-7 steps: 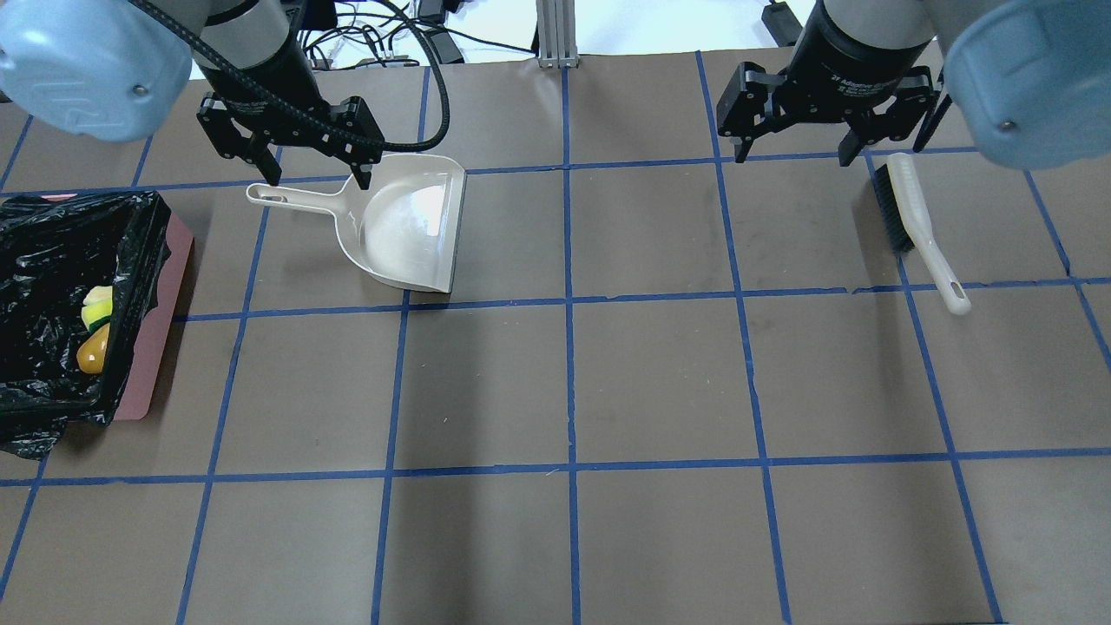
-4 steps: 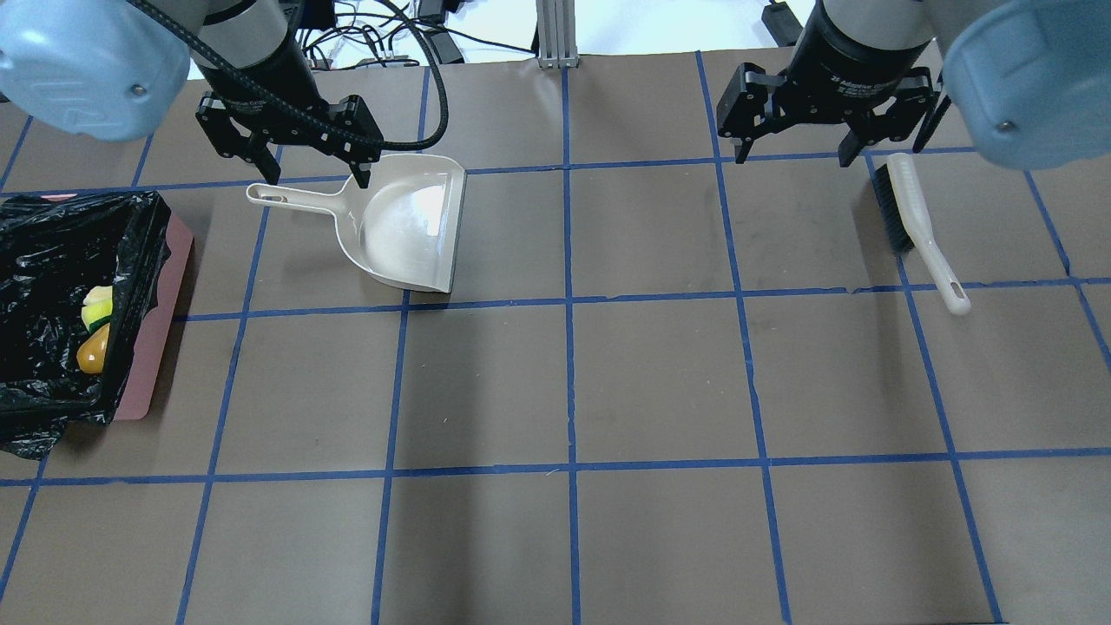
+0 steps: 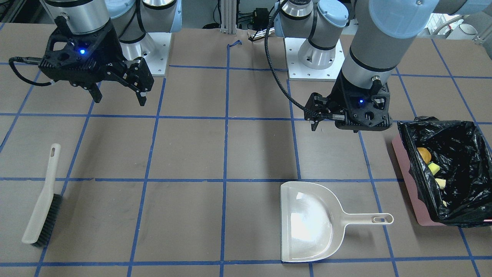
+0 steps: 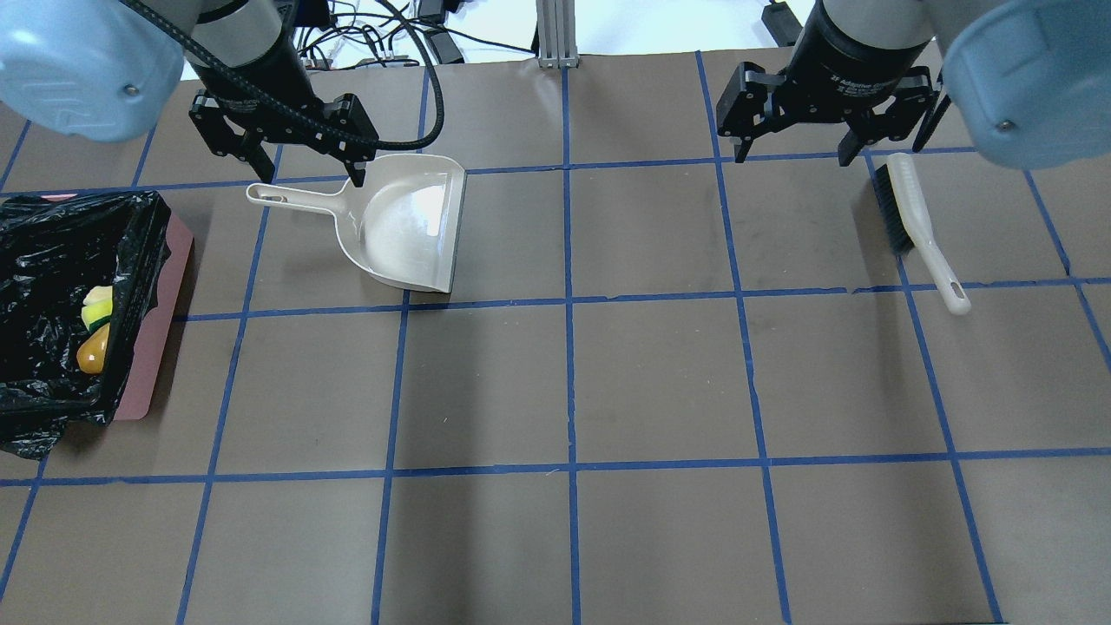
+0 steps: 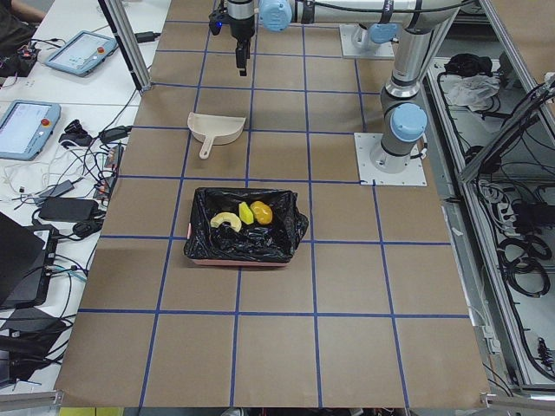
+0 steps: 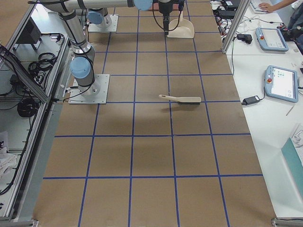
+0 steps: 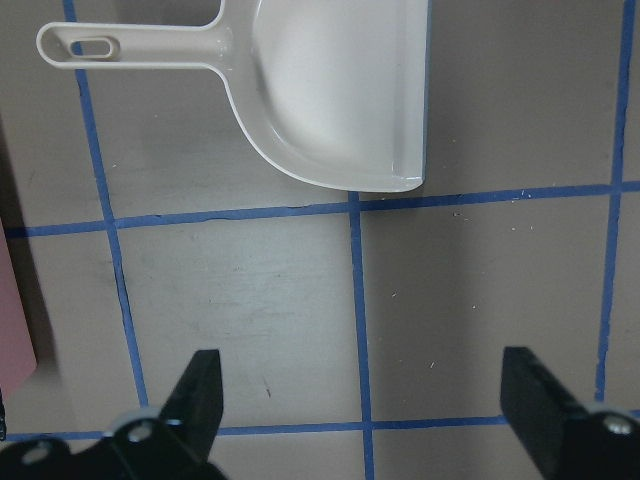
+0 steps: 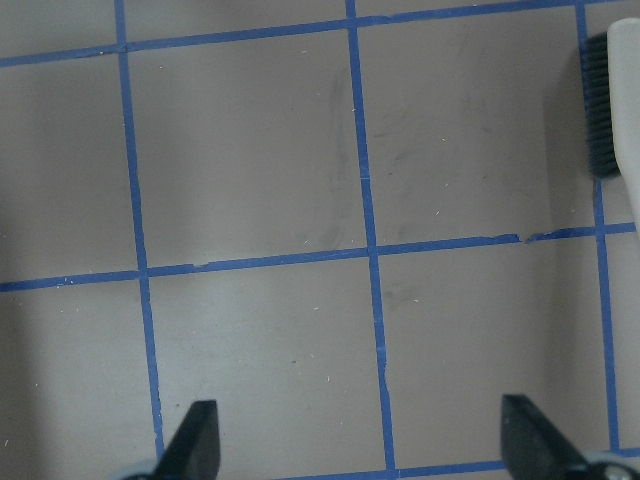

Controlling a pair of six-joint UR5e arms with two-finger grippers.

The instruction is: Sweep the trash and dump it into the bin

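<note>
The pink bin (image 4: 165, 286) lined with a black bag stands at the table's left end. The trash lies inside it: a golden potato (image 4: 93, 351), a yellow sponge (image 4: 97, 305) and a tan croissant piece (image 5: 225, 220). The beige dustpan (image 4: 408, 221) lies flat and bare on the table. My left gripper (image 4: 305, 172) hangs open high above the table, holding nothing; the left wrist view looks down on the dustpan (image 7: 330, 90). My right gripper (image 4: 792, 156) is open and holds nothing, high above the table, well to the left of the brush (image 4: 911, 217).
The brush (image 3: 44, 204) lies on its side at the right end, bristles toward the table's centre. The table is brown paper with a blue tape grid. Cables and a metal post (image 4: 555, 30) sit beyond the far edge.
My left gripper has hardly moved, still open. The right gripper, dustpan, brush and bin have not moved.
</note>
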